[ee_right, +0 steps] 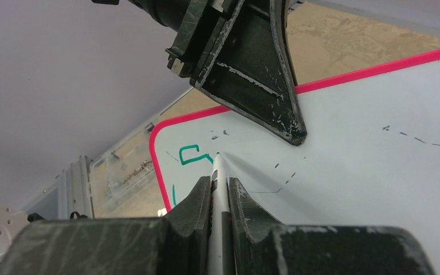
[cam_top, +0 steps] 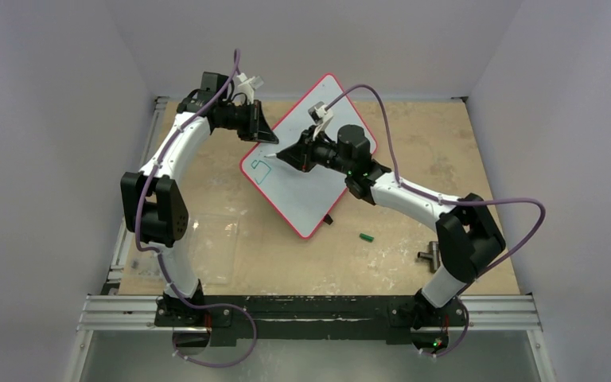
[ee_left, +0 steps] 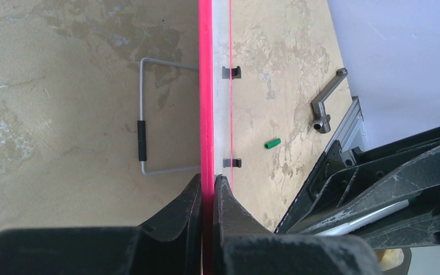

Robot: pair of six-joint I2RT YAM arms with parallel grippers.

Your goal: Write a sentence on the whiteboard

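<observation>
The whiteboard, white with a red rim, stands tilted on the table. My left gripper is shut on its upper left rim; in the left wrist view the jaws pinch the red rim. My right gripper is shut on a white marker. The marker's tip touches the whiteboard near its top left corner. Of the sentence, only a few green strokes show beside the tip; they also show in the top view. A finger of the left gripper hangs above them.
A green marker cap and a grey metal T-shaped tool lie on the table right of the board. A clear plastic sheet lies at the front left. The board's wire stand shows behind it. Walls close in on three sides.
</observation>
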